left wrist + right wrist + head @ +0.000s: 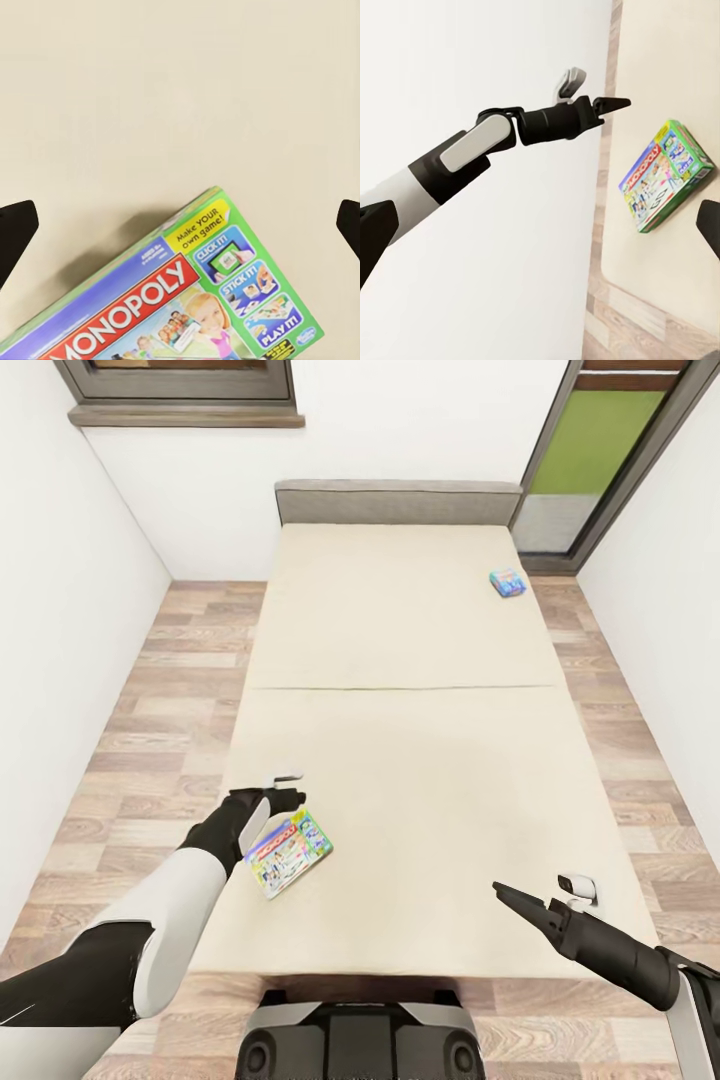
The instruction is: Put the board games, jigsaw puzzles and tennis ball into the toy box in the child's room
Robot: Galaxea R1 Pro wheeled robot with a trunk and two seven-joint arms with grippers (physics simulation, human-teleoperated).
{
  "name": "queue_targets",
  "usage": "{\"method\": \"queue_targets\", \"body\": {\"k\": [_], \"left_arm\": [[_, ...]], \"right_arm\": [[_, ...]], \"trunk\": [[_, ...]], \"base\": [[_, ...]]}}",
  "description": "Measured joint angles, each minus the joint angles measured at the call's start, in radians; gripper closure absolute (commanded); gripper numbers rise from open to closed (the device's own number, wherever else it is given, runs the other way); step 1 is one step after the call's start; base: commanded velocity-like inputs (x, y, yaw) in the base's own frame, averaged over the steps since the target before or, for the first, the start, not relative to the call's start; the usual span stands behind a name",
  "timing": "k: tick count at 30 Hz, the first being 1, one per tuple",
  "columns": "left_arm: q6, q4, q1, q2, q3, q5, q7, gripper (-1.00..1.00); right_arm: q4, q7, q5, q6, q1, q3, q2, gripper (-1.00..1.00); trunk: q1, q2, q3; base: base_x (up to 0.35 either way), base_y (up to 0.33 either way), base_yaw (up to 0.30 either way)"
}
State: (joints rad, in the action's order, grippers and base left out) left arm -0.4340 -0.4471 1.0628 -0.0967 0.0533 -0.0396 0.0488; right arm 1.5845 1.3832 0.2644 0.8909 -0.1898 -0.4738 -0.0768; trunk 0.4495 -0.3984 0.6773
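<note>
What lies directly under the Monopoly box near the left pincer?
The Monopoly box rests on the cream mattress of the bed. Its shadow falls on the mattress beside it; whatever the box itself covers cannot be seen.

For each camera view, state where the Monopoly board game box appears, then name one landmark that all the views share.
Head view: Monopoly box lies on the bed, lower left, beside the left gripper.
Left wrist view: bottom half, tilted, title readable.
Right wrist view: right side, on the mattress.
Shared landmark: the cream mattress.
</note>
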Motion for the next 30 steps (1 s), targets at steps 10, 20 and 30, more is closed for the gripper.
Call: {"method": "queue_targets", "body": {"k": [10,20,30], "left_arm": [[0.0,-0.003,0.0,-0.001,-0.002,-0.001,-0.001,-1.0],[0.0,-0.008,0.0,0.001,-0.003,-0.001,-0.002,-1.0],[-0.001,-0.033,0.0,0.002,-0.003,-0.002,-0.005,-1.0]], "right_arm": [[0.0,-0.001,0.0,0.0,0.0,0.0,-0.001,-1.0],[0.0,-0.001,0.0,0.0,0.0,0.0,0.0,-1.0],[0.0,-0.001,-0.001,0.0,0.0,0.0,-0.001,-1.0]], "trunk": [[0.0,0.0,0.016],[0.0,0.0,0.032],[0.0,0.0,0.049]], "base": [[0.0,0.0,0.0],[0.0,0.0,0.0],[0.0,0.0,0.0]]}}
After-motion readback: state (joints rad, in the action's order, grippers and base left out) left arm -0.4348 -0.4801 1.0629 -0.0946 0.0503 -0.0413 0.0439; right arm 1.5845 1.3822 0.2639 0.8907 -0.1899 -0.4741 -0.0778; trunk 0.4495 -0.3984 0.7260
